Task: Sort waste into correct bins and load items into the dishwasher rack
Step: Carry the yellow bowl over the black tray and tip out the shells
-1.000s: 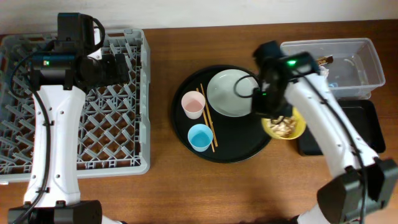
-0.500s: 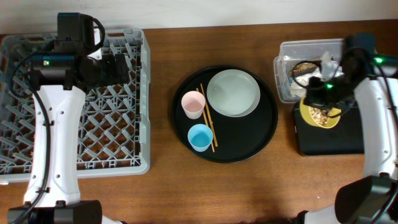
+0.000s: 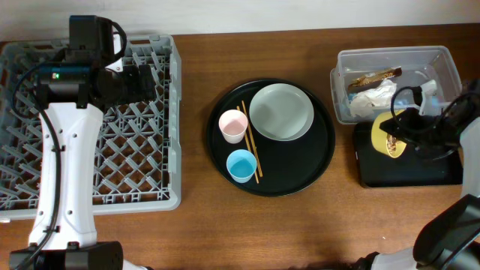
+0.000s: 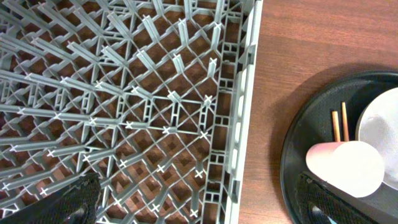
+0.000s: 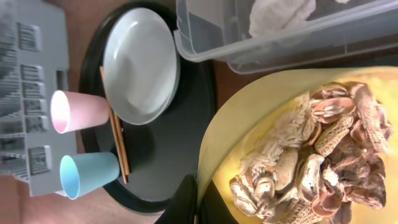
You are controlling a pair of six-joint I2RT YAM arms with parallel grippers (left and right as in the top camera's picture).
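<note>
My right gripper (image 5: pixel 200 202) is shut on the rim of a yellow bowl (image 3: pixel 390 136) (image 5: pixel 249 130) full of peanut shells (image 5: pixel 317 162), held tilted over the black bin (image 3: pixel 409 169). The clear bin (image 3: pixel 397 71) behind it holds wrappers and white paper. On the round black tray (image 3: pixel 300 176) sit a grey-green plate (image 3: pixel 281 112), a pink cup (image 3: pixel 233 126), a blue cup (image 3: pixel 241 165) and chopsticks (image 3: pixel 250 142). My left gripper (image 4: pixel 199 202) is open and empty over the right edge of the grey dishwasher rack (image 3: pixel 90 150) (image 4: pixel 155 106).
Bare wooden table (image 3: pixel 225 232) lies between the rack and the tray and along the front. The tray's edge and the pink cup (image 4: pixel 345 169) show in the left wrist view.
My right arm carried the yellow bowl from beside the tray to the right, over the black bin, and tilted it. The left arm has not moved.
</note>
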